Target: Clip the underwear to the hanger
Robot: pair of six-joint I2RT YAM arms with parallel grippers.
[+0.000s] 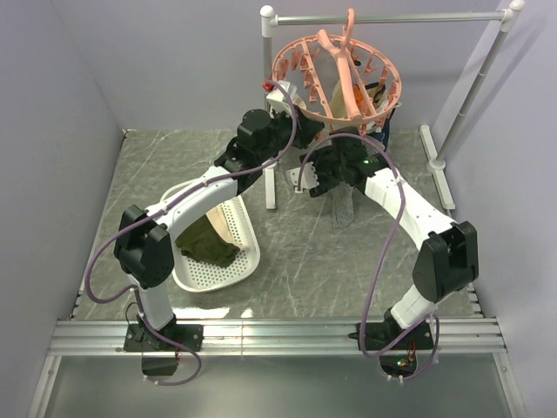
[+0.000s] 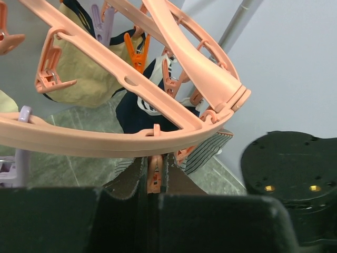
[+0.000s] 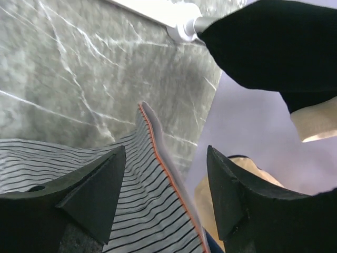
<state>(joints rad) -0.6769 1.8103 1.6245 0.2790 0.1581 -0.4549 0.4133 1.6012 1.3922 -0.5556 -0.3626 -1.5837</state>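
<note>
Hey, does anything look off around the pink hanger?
The striped underwear droops in a narrow bunch below the hanger, not spread along its ring; its edge lies loose between the open jaws of the right pincer.

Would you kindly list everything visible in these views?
hanger: one, salmon pink, hanging at the back
underwear: one, grey-and-white striped, below hanger
cream garment: one, pale yellow, on hanger
navy garment: one, dark blue, on hanger
rail stand: one, grey, at the back
basket: one, white, left side
olive garment: one, green, in basket
table: one, grey marbled, underneath
clip pegs: many, mostly pink, under hanger's ring
left pincer: one, black, shut on clip peg
right pincer: one, black, open around underwear's edge
</note>
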